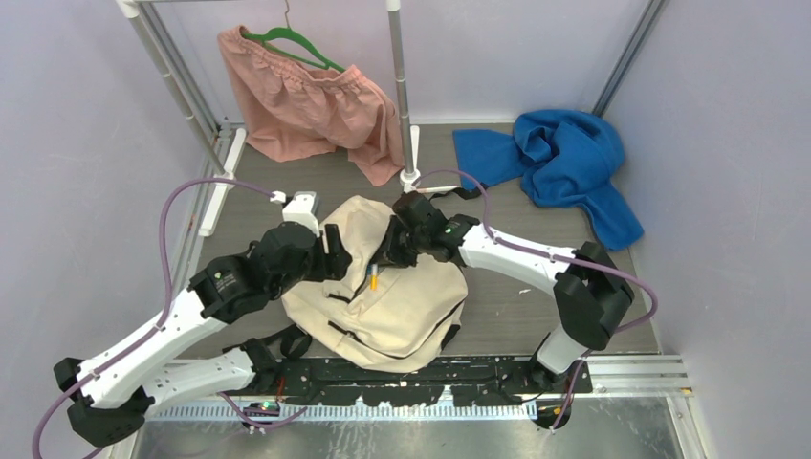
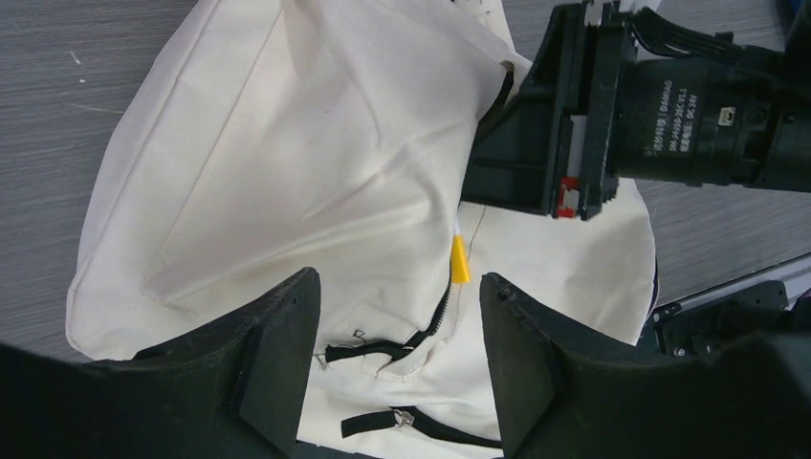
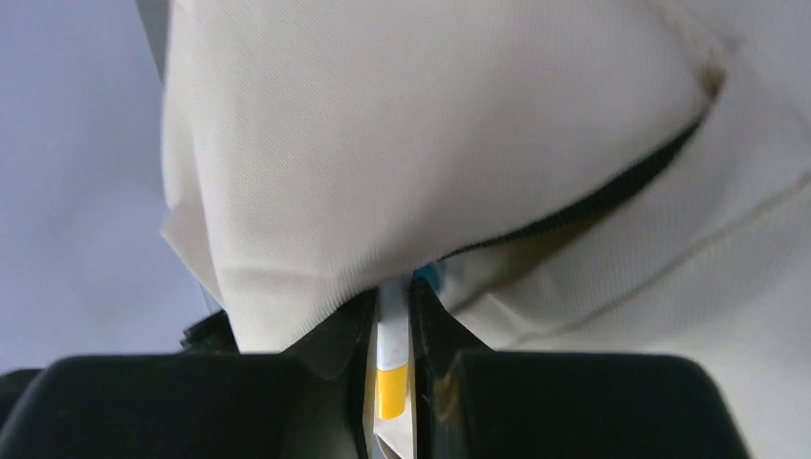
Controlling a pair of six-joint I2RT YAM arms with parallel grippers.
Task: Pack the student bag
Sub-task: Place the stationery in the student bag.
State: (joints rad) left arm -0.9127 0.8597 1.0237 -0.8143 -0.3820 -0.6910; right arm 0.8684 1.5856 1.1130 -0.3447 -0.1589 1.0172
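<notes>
**Between the two grippers: one stick pinched, one pair of jaws wide**

Directly beneath both tools, the student bag (image 1: pixel 402 311) lay on the table (image 1: pixel 512 306), cream face up. My right gripper (image 3: pixel 392 304) sat low on the bag's upper part with its jaws drawn narrow. It was pinching a slim white stick, and the bag's cloth draped over the fingertips. Just past them, the black zipper (image 3: pixel 593 206) gaped open. Through the slit between those fingers I saw the stick's white body and yellow band. My left gripper (image 2: pixel 400 287) hovered just above the bag, facing the right one. Its jaws were spread wide and held nothing, and the stick's yellow band lay just ahead of them. A blue cloth (image 1: pixel 564 163) lay well beyond the right gripper.
</notes>
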